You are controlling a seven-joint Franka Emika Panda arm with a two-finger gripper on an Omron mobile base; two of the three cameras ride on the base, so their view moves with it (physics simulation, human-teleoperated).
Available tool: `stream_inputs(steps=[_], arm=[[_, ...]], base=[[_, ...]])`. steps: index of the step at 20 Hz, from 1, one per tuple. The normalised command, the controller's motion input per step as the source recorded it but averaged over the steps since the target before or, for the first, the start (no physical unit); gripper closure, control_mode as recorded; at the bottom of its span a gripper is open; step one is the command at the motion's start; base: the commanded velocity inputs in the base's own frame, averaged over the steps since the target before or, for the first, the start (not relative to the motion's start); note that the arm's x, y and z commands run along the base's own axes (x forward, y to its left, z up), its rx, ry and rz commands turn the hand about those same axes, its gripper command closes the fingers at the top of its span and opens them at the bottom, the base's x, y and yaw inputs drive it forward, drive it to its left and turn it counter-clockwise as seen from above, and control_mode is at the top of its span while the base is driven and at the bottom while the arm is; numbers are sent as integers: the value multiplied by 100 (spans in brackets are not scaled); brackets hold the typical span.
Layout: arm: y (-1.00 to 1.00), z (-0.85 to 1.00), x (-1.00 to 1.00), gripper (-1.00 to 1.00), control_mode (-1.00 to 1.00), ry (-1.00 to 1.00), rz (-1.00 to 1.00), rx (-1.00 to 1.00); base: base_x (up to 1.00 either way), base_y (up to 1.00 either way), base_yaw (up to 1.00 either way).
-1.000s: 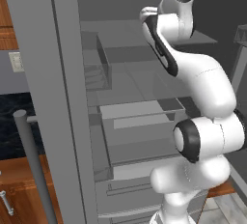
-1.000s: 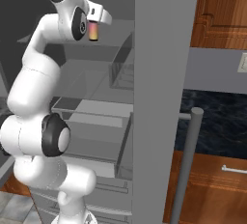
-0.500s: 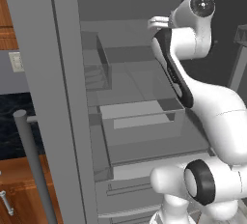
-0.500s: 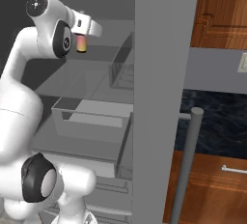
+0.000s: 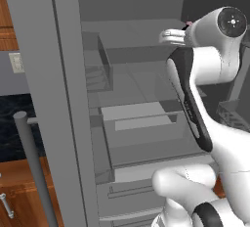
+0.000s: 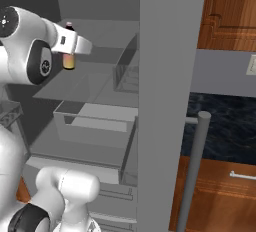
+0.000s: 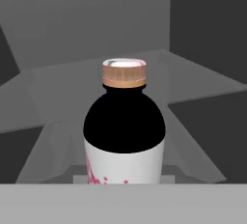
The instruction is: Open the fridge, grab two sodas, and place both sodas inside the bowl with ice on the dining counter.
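Left base view, arm: over the last second we see the white arm swing its wrist from about 12 o'clock toward 2 o'clock, drawing back out of the tall grey fridge (image 5: 73, 99) with its open doors.
Left base view, claw: the claw (image 5: 186, 25) sits at 1 o'clock, its white fingers showing left of the wrist; only a sliver of the bottle shows there.
Right base view, soda: the small slim pink-and-orange soda bottle (image 6: 69, 58) hangs in the claw (image 6: 70, 46) at 10 o'clock, clear of the grey shelf below; earlier it sat nearer 12 o'clock, deeper toward the shelves.
Right base view, claw state: closed on the bottle's middle, carrying it.
Hand view, soda: the bottle (image 7: 124, 141) stands at centre, its cap toward 12 o'clock, dark shoulder and white label below, with the grey fridge interior behind.
Meaning: we judge one soda is grabbed and coming out; the carry to the ice bowl comes next, and the second soda is not yet fetched.
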Motion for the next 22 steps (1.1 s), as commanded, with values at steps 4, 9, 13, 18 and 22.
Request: stream_inputs(steps=[4,9,13,18,22], arm=[[0,-1,-100,100,-100,0,0,2],[2,-15,-100,100,-100,0,0,0],[7,-22,-100,100,-100,0,0,0],[7,-22,-100,100,-100,0,0,0],[7,-21,-100,100,-100,0,0,0]], base=[[0,0,0],[0,0,0],[0,0,0],[0,0,0],[0,0,0]])
